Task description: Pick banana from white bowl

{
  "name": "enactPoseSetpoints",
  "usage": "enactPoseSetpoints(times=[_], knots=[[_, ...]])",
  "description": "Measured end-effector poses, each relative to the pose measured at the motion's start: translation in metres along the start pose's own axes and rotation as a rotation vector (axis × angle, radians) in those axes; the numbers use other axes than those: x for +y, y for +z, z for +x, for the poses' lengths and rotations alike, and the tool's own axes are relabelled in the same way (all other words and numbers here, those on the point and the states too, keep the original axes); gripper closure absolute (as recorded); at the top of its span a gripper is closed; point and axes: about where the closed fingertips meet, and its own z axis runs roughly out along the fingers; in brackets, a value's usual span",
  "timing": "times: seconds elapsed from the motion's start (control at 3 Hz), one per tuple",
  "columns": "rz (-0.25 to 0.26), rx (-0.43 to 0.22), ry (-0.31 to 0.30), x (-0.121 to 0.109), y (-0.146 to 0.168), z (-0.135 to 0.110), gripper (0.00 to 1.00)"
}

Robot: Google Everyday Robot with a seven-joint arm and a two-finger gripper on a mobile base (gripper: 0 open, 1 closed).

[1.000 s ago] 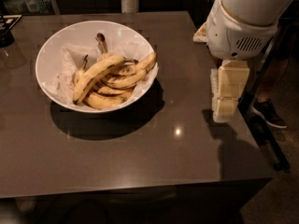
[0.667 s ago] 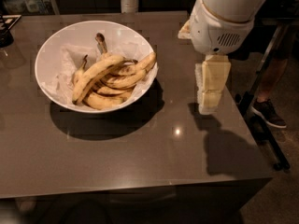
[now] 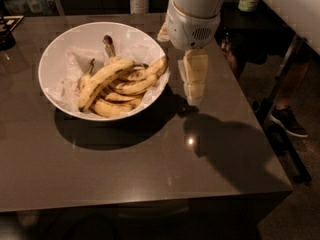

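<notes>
beside white bowl point(image 3: 70, 38), gripper point(image 3: 194, 97) hovers.

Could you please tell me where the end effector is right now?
In the camera view, the end effector hangs over the table, just right of the white bowl holding the banana.
</notes>
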Motion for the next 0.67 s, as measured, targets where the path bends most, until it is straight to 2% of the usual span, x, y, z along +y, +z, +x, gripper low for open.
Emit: enactPoseSetpoints(times=[0.67], knots=[[0.027,-0.024,-0.041,-0.02,0.007,-0.011,0.0]])
